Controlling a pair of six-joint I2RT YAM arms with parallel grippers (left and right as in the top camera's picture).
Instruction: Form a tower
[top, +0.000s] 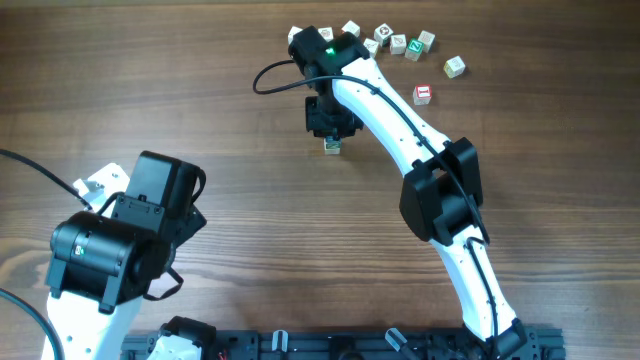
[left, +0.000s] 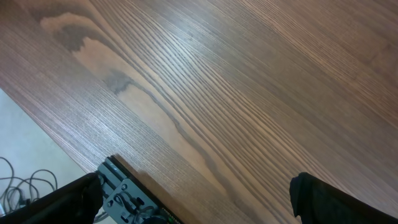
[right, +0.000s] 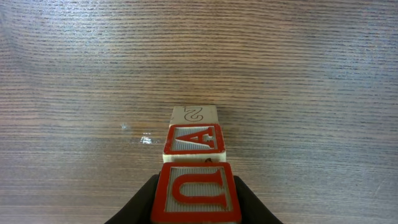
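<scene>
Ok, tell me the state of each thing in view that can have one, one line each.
right gripper, shut on the red U cube.
red U cube, gripped, close against the tower; whether it rests on it, cannot tell.
tower, standing under the right gripper, red A cube showing.
left gripper, open, empty, over bare table.
loose cubes, lying on the table, none held.

Dark wood-grain table (top: 150, 80), evenly lit
From the left wrist, pale floor (left: 25, 137) with loose cables (left: 13, 186) shows past the table edge at eight o'clock.
</scene>
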